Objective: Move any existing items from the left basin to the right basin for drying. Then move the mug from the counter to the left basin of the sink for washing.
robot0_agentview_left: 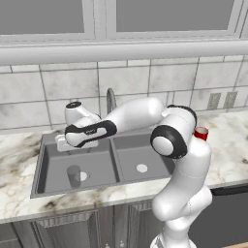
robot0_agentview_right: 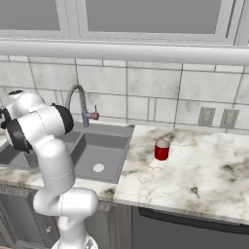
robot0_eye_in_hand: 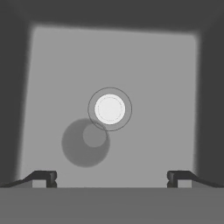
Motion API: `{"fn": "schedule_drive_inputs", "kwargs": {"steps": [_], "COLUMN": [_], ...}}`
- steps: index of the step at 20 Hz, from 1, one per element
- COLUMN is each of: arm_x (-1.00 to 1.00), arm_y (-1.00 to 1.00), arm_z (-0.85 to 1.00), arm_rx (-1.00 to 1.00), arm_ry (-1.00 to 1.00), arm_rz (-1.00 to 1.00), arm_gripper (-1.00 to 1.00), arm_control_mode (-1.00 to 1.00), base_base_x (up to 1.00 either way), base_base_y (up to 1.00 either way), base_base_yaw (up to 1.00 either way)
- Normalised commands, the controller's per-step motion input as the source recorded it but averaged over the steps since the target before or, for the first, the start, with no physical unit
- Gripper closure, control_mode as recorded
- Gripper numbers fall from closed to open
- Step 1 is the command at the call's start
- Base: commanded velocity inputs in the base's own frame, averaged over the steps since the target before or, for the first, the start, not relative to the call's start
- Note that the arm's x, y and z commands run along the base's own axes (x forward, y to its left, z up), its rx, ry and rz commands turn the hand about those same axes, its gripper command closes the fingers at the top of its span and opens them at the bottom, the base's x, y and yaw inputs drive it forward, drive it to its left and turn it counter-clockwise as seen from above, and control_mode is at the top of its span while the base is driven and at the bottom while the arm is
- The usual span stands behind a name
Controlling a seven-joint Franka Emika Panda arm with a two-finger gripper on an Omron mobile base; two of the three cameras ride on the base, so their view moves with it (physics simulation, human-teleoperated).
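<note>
- The hand (robot0_eye_in_hand: 111,177) hangs over the left basin (robot0_agentview_left: 53,167) of the sink (robot0_agentview_left: 114,162), pointing straight down into it — its two dark fingertips (robot0_eye_in_hand: 43,177) stand spread as wide as they go, with nothing between them and nothing touched.
- In the hand view the grey cup (robot0_eye_in_hand: 85,142) stands upright on the basin floor, just beside the round pale drain (robot0_eye_in_hand: 109,109) and overlapping the drain's rim from this angle; it lies ahead of the fingertips, nearer the one on the left of that view.
- In the left base view the same cup sits near the front edge of the left basin, close to the drain, below the arm's wrist.
- The right basin (robot0_agentview_left: 145,162) holds only its pale drain.
- The red mug (robot0_agentview_right: 162,150) stands upright on the counter (robot0_agentview_right: 194,170), to the right of the sink and well apart from the hand — not far from the sink's right edge.
</note>
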Motion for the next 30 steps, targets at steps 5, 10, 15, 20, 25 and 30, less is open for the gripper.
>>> {"fn": "schedule_drive_inputs", "kwargs": {"steps": [5, 10, 15, 20, 25, 30], "arm_x": [0.00, -0.01, -0.01, 0.00, 0.00, 0.00], "arm_y": [0.00, 0.02, 0.00, 0.00, 0.00, 0.00], "arm_z": [-0.02, -0.14, -0.35, -0.25, -0.27, -0.23], "arm_rx": [0.00, -0.02, 0.00, 0.00, 0.00, 0.00], "arm_ry": [0.00, 0.00, 0.00, 0.00, 0.00, 0.00], "arm_rz": [0.00, 0.00, 0.00, 0.00, 0.00, 0.00], "arm_gripper": [-1.00, -1.00, -1.00, -1.00, -1.00, -1.00], "arm_control_mode": [-1.00, -1.00, -1.00, -1.00, -1.00, -1.00], "base_base_x": [0.00, 0.00, 0.00, 0.00, 0.00, 0.00], "base_base_y": [0.00, 0.00, 0.00, 0.00, 0.00, 0.00], "base_base_yaw": [0.00, 0.00, 0.00, 0.00, 0.00, 0.00]}}
